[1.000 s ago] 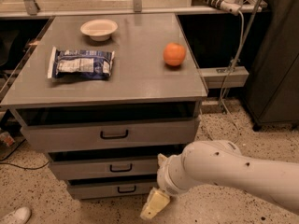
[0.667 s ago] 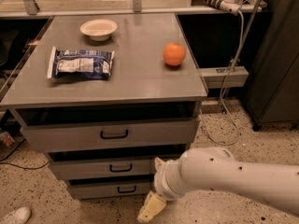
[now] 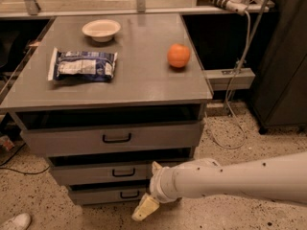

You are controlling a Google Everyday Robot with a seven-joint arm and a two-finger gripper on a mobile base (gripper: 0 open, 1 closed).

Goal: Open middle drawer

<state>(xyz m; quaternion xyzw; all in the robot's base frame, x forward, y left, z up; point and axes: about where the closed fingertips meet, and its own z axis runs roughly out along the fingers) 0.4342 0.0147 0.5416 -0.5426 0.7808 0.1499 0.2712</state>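
Though leftward, gripper below middle drawer

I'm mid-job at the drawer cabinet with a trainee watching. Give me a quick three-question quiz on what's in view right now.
1. True or false: the gripper is resting on the cabinet top.
2. The orange is: A) on the top, apart from the white bowl B) inside the bowl C) inside a drawer.
3. Fill in: the middle drawer has a small ___ handle at its centre.
Key: 1 false, the gripper is low, by the bottom drawer. 2 A. 3 black.
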